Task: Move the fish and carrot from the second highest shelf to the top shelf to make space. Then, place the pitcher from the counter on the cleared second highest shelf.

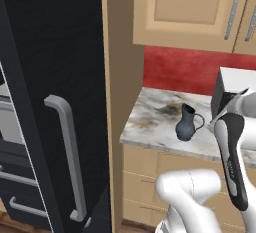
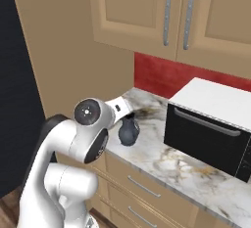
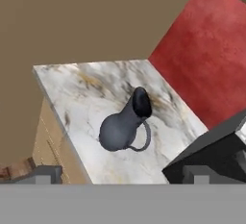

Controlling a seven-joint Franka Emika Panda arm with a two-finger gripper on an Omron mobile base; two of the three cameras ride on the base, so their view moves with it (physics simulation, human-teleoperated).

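Observation:
The dark grey-blue pitcher [image 1: 187, 123] stands upright on the marble counter [image 1: 150, 122], near its left end. In the hand view the pitcher [image 3: 122, 129] sits mid-frame, with its handle turned toward the microwave. My gripper [image 3: 120, 176] hovers above and short of it, open, its fingertips [image 3: 45, 174] set wide apart with nothing between them. From the right base view my gripper partly covers the pitcher [image 2: 128, 131]. The fish, the carrot, the second highest shelf and the top shelf are out of view.
A black fridge door [image 1: 50, 102] with a grey handle [image 1: 67, 152] stands open on the left. A tan side panel [image 1: 120, 77] borders the counter's left end. A black and white microwave [image 2: 211, 124] takes up the counter's right side. Wall cabinets [image 2: 162, 11] hang overhead.

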